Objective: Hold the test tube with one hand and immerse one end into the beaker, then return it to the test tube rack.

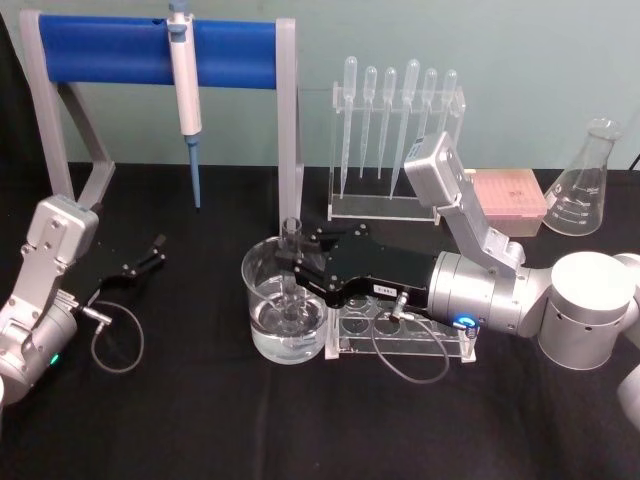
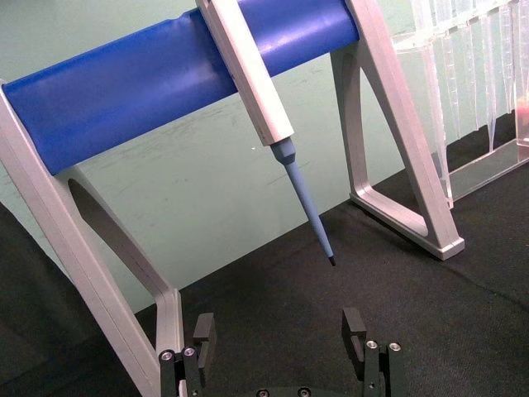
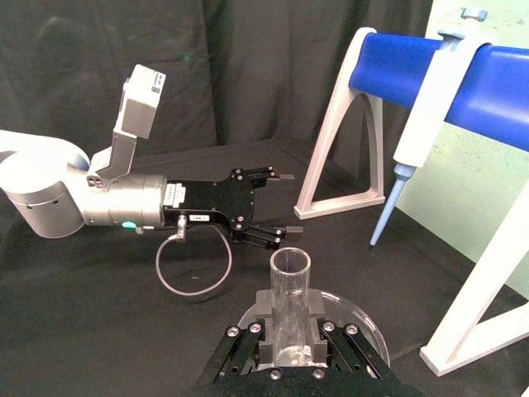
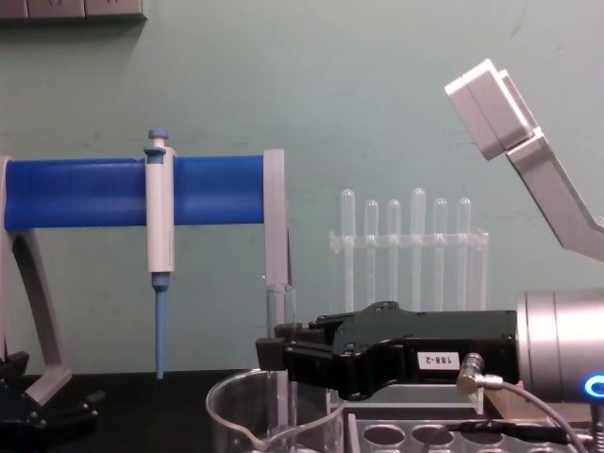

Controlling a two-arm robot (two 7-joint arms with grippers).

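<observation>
The test tube [image 1: 291,240] stands upright inside the beaker [image 1: 258,290], its lower end down in the water. My right gripper [image 1: 292,265] reaches in from the right over the beaker's rim and is shut on the tube's upper part. In the right wrist view the test tube [image 3: 289,285] rises between the black fingers [image 3: 263,329], with the beaker rim [image 3: 364,318] below. The chest view shows the test tube [image 4: 280,307] clamped in the right gripper [image 4: 278,357] above the beaker [image 4: 231,411]. My left gripper [image 1: 155,252] rests open on the left of the table, also seen as the left gripper [image 2: 278,331].
A clear rack with round holes [image 1: 400,335] sits right beside the beaker, under my right arm. Behind stand a blue bar frame [image 1: 110,50] with a hanging pipettor [image 1: 185,90], a pipette rack [image 1: 395,130], a pink box [image 1: 508,195] and a flask [image 1: 587,185].
</observation>
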